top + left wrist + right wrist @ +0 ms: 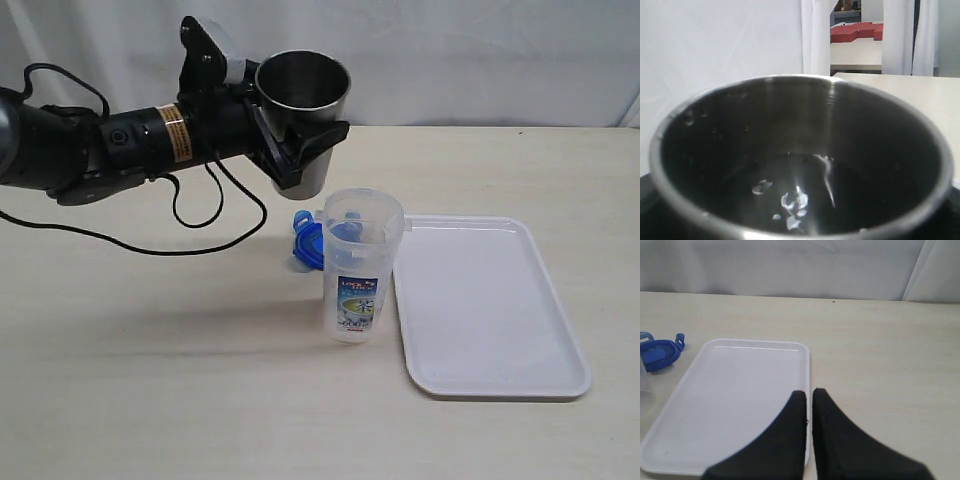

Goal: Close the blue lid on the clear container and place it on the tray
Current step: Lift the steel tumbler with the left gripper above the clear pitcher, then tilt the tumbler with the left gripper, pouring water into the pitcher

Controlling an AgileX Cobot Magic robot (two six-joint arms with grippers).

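Observation:
The clear container (355, 280) stands upright and uncovered on the table, just left of the white tray (490, 310). The blue lid (308, 240) lies on the table behind the container's left side; the right wrist view shows the blue lid (657, 352) beside the tray (735, 390). My left gripper (308, 155) hangs above the table behind the container, shut on a grey steel cup (303, 95) that it holds upright. My right gripper (809, 395) is shut on nothing, in front of the tray; it is outside the exterior view.
The steel cup (800, 165) fills the left wrist view, with droplets on its inner wall and glints at its bottom. A black cable (190, 215) hangs in a loop under the left arm. White curtains close off the back edge.

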